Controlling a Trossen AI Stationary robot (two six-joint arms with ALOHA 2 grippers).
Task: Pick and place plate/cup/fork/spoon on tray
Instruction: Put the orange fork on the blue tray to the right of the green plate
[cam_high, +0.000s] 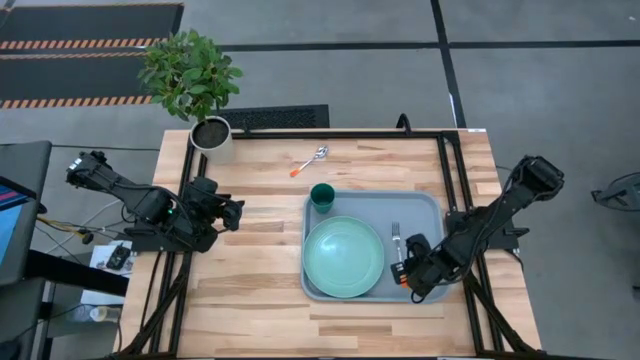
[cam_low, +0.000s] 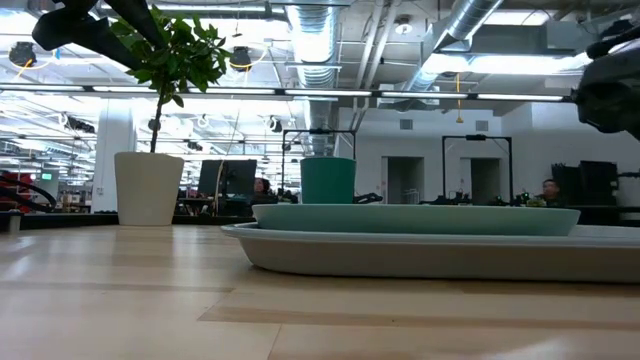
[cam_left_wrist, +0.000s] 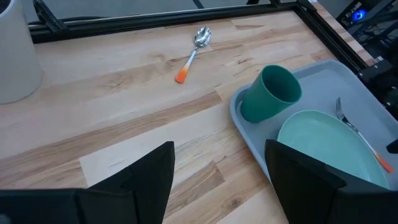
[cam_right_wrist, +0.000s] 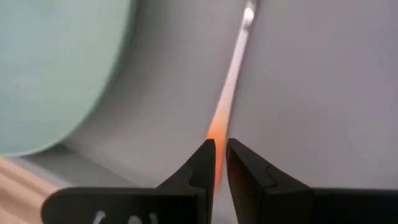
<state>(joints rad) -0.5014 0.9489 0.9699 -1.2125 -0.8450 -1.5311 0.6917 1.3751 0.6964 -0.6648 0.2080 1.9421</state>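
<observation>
The light wooden worktop (cam_high: 250, 270) carries the blue-grey rectangular plastic tray (cam_high: 425, 205), holding the round mint-green plate (cam_high: 343, 257), dark-green cup (cam_high: 322, 196) and orange-handled metal fork (cam_high: 397, 248). The right gripper (cam_right_wrist: 219, 163) jaws are just above the fork's handle; the left gripper (cam_left_wrist: 217, 168) jaws are released. The orange-handled spoon (cam_high: 310, 160) lies off-tray.

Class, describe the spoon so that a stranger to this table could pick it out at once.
Start at the white plant pot at the table's far edge, then look toward the tray. The spoon lies alone on bare wood between them, outside the tray. Unlike the orange-handled fork on the tray, it ends in a rounded silver bowl.
</observation>
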